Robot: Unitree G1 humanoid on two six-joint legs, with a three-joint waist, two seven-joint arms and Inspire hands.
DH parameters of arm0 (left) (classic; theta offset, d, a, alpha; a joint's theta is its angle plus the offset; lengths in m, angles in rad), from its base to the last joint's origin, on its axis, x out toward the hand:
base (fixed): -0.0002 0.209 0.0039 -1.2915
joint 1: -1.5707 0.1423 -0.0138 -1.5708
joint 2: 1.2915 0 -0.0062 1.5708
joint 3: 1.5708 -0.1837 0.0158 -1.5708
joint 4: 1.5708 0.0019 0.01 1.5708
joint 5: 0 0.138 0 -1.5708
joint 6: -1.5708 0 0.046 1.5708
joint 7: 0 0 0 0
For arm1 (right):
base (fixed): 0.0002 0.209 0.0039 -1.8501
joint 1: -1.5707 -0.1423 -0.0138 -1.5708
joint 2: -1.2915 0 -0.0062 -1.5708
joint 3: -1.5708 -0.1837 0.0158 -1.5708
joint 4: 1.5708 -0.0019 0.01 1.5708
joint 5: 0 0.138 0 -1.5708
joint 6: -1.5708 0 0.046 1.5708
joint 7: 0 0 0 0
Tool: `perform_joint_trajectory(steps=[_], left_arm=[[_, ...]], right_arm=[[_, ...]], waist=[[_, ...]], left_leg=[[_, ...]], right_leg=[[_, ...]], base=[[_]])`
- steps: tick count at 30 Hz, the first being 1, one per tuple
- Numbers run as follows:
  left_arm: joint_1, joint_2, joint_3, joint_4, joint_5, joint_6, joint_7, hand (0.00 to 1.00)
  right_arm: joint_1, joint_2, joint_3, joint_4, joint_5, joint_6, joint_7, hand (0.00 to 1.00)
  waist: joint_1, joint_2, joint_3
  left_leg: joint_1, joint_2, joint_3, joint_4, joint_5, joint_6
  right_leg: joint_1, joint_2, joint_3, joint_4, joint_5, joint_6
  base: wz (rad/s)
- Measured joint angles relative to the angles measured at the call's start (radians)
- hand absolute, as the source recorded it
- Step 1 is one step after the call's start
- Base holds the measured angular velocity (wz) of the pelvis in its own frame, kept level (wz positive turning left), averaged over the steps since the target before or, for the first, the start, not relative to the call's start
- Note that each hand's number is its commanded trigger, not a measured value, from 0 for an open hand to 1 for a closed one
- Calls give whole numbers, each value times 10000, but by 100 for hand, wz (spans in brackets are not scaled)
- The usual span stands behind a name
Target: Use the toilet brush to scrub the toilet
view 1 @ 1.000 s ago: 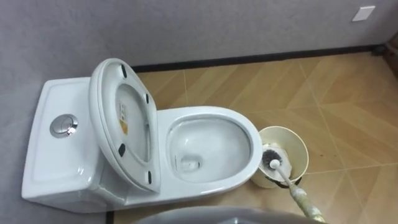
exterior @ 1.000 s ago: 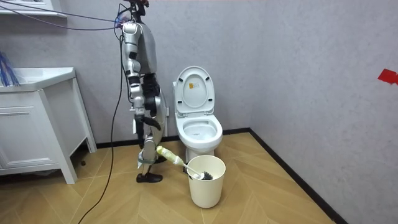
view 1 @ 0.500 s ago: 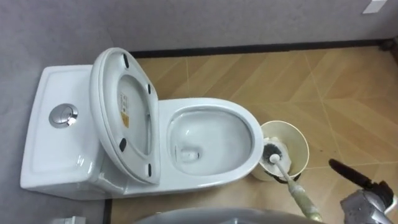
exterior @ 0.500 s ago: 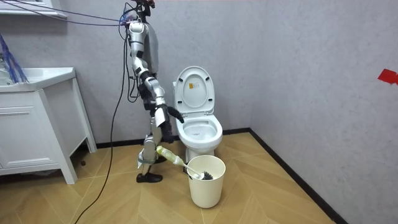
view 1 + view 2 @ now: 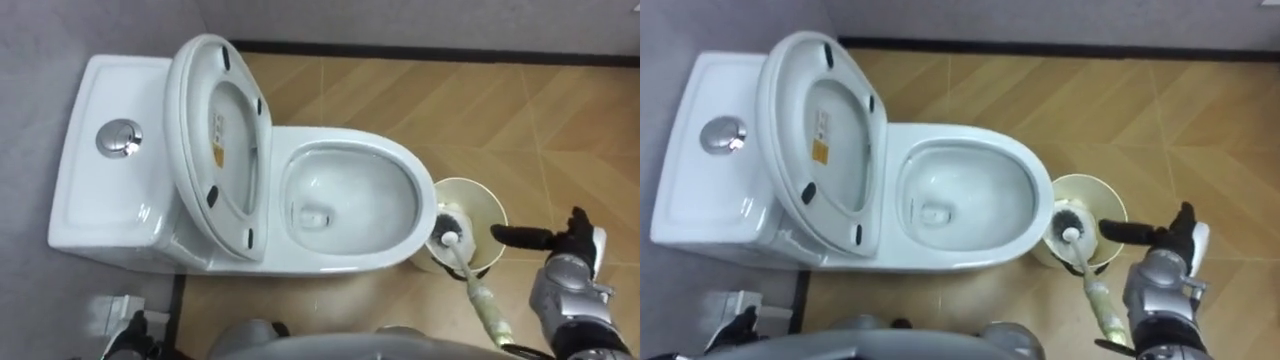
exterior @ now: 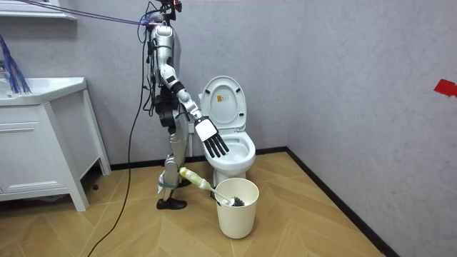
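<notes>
The white toilet point(image 5: 340, 135) stands with its lid point(image 5: 225, 140) and seat raised and the bowl open. Just right of the bowl sits a cream bucket point(image 5: 485, 203). A toilet brush leans in it, dark-bristled head point(image 5: 447, 228) inside and pale handle point(image 5: 481, 302) slanting out toward me. My right hand point(image 5: 570, 285) hangs open beside the bucket, to the right of the handle, with one dark finger pointing at the bucket's rim; it touches nothing. In the room view that hand point(image 6: 209, 132) is held out in front of the bowl, fingers spread. My left hand point(image 5: 125, 325) sits at the bottom left edge.
The cistern point(image 5: 100, 200) with its round flush button point(image 5: 119, 137) backs onto the grey wall at my left. Wooden floor stretches right of the bucket. In the room view a white cabinet point(image 6: 39, 143) stands behind me, and I stand beside the toilet.
My right arm has swung up and forward from my side, bringing the open hand into the eye view beside the bucket. The camera has shifted. Brush and bucket have not moved.
</notes>
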Motion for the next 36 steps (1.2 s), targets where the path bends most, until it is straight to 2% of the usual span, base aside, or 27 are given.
perform_joint_trajectory(steps=[2,4,8,11,12,15,17,21,24,28,33,36], left_arm=[[-194,74,-95,9,-122,-98,89,0],[-331,93,-140,-83,-167,-172,137,0],[-846,116,-692,-114,-932,-224,295,0],[-1471,119,-1194,-128,-1339,-255,382,0],[-1743,124,-1441,-145,-1508,-264,504,0],[-2177,138,-2075,-370,-2010,-311,715,0],[-2238,139,-2203,-721,-2106,-357,774,0],[-2359,140,-2317,-1337,-2725,-534,991,0],[-2629,155,-2653,-1483,-2743,-586,1146,0],[-2863,161,-2701,-1783,-2835,-636,1143,0],[-2899,241,-3078,-2215,-3264,-633,1102,0],[-2938,314,-3330,-2319,-3444,-665,1081,0]], right_arm=[[-286,-134,127,398,-28,-84,4,0],[-462,-305,263,704,-27,-114,10,0],[-1357,-574,414,2245,62,-174,18,0],[-1832,-740,894,2788,211,-170,20,0],[-1954,-768,1082,2917,294,-172,35,0],[-2101,-845,1458,3250,660,-172,91,0],[-2207,-863,1531,3313,954,-168,92,0],[-2308,-940,1557,3414,1160,-163,90,0],[-2384,-1145,1847,3408,1117,-172,88,0],[-2632,-1313,2073,3377,1120,-182,109,0],[-2837,-1468,2642,3401,666,-168,246,0],[-2899,-1588,2919,3381,565,-169,335,0]], waist=[[77,108,50],[212,220,14],[352,298,45],[501,311,125],[506,324,198],[538,336,251],[581,292,275],[703,315,274],[786,405,316],[846,556,369],[960,682,367],[978,687,369]], left_leg=[[-534,4,-95,207,34,55],[-1072,8,-110,389,78,120],[-2170,-24,-149,686,290,283],[-3105,-63,-202,1089,365,389],[-3431,-87,-251,1255,400,437],[-4250,-212,-342,1615,488,519],[-4722,-265,-328,1846,504,552],[-5836,-189,-298,2611,438,617],[-6411,-223,-283,3191,303,668],[-7127,-255,-220,3742,223,667],[-7766,-221,-172,4085,241,679],[-7976,-229,-170,4131,266,639]], right_leg=[[-477,1,-71,238,22,-37],[-1100,-37,-81,641,18,-47],[-2380,-240,-86,1475,-15,-55],[-3353,-389,-168,2050,-89,-62],[-3665,-447,-199,2222,-146,-50],[-4594,-585,-162,2831,-298,-7],[-5114,-699,-113,3268,-381,-9],[-6240,-812,-105,4069,-522,-101],[-6860,-972,-80,4823,-791,-124],[-7655,-1236,-91,5626,-1039,-218],[-8356,-1347,-76,6134,-1119,-349],[-8597,-1403,-80,6266,-1161,-400]], base=[[5],[2],[3],[8],[17],[14],[3],[-1],[7],[5],[1],[5]])
